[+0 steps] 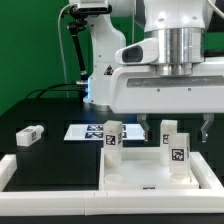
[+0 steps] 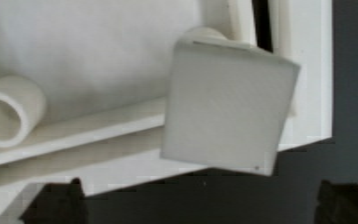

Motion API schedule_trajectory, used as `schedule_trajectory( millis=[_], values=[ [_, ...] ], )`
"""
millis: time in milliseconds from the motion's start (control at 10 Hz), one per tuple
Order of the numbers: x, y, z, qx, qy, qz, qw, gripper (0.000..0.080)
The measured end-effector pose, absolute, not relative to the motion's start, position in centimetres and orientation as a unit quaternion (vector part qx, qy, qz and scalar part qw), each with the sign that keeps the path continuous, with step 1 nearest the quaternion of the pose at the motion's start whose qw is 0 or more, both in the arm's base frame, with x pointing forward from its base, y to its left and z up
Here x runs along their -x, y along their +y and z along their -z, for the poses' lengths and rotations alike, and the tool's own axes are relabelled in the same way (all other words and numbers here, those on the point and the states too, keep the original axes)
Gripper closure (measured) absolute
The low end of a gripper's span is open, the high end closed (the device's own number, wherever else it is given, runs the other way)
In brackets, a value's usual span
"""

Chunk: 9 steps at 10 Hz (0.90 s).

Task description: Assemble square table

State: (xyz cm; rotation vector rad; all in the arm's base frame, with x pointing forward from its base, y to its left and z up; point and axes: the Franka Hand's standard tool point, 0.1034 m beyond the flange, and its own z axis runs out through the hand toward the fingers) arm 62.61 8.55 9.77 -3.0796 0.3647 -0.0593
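Observation:
The white square table top (image 1: 135, 172) lies at the front, rim up. A tagged white leg (image 1: 114, 139) stands upright at its far left corner. Two more legs (image 1: 178, 152) stand at its two right corners. A fourth leg (image 1: 30, 135) lies on the black table at the exterior view's left. My gripper (image 1: 172, 129) hangs open and empty above the right-hand legs. In the wrist view, its dark fingertips (image 2: 51, 203) flank one upright leg (image 2: 229, 105) on the top's rim (image 2: 87, 125). A round white part (image 2: 2, 112) shows beside it.
The marker board (image 1: 84, 131) lies flat behind the table top. A long low white border rail (image 1: 8, 168) runs along the left and front. The arm's white body (image 1: 160, 85) fills the upper right, and a black cable (image 1: 72, 50) hangs behind.

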Motion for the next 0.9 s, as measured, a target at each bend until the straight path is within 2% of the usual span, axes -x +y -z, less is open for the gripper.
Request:
schedule_trajectory(
  millis=[300,400,700,900],
  values=[
    [-62.3,8.0,-9.7,0.991,0.125,-0.049,0.012,0.015],
    [-62.6,8.1,-9.6,0.991,0.127,-0.039,0.013,0.015],
    [-61.6,11.1,-7.9,0.989,0.145,-0.02,0.027,0.015],
    [-61.6,12.4,-7.6,0.987,0.161,-0.011,0.027,0.015]
  ],
)
